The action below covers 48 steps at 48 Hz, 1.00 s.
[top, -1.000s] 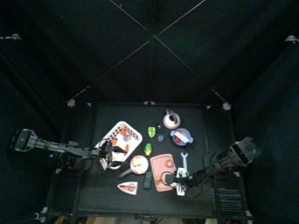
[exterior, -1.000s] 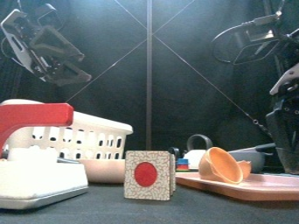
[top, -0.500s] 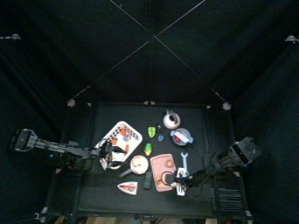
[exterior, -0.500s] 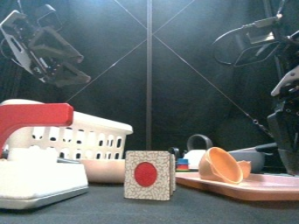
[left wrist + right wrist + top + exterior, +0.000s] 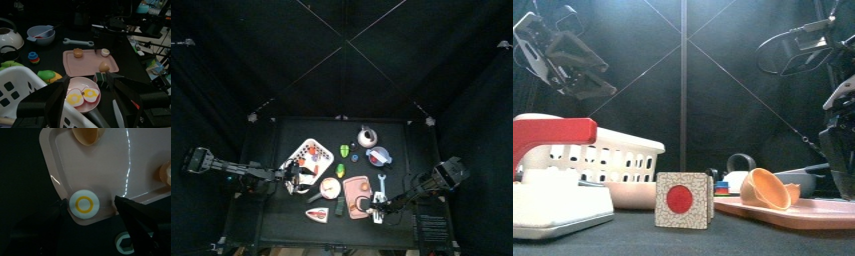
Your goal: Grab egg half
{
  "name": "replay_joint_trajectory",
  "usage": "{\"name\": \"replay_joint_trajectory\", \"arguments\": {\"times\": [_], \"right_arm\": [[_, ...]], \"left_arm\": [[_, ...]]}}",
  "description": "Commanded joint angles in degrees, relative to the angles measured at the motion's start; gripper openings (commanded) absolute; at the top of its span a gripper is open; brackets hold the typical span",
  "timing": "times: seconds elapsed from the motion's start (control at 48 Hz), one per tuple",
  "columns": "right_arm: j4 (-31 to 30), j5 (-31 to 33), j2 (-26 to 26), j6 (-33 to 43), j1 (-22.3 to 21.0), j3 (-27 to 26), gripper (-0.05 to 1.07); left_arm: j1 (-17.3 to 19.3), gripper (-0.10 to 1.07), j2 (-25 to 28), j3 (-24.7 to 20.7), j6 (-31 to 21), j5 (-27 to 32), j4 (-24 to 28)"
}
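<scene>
Right gripper [image 5: 93,208], jaws wide, straddles an egg half [image 5: 85,204] at the pink tray's [image 5: 100,173] six-o'clock edge; closing off-centre could pinch the rim.

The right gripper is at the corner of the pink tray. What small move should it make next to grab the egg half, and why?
Probably close the right gripper. Its jaws stand open on either side of the white round piece with a yellow ring, apparently the egg half, at the corner of the pink tray.

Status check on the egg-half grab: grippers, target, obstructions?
Right gripper open, straddling egg half at pink tray edge. Left gripper open above basket edge. Nothing blocking.
</scene>
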Motion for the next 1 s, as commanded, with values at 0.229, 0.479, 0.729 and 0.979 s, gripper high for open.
{"name": "replay_joint_trajectory", "arguments": {"times": [0.229,0.479,0.729,0.979], "right_arm": [[0.1,0.1,-0.7,0.1,-0.2,-0.5,0.97],[0.1,0.7,-0.8,0.1,-0.5,-0.5,0.75],[-0.4,2.1,-1.7,-0.1,-0.6,-1.4,0.68],[-1.6,4.7,-3.8,-0.1,-0.6,-2.0,0.68]], "left_arm": [[0.1,0.94,0.0,-0.6,0.0,-0.2,-0.1],[0.2,0.94,0.0,-0.5,0.0,-0.2,-0.1],[0.2,0.94,0.0,-0.6,0.1,-0.2,-0.1],[0.1,0.94,0.0,-0.6,0.1,-0.2,-0.1]]}}
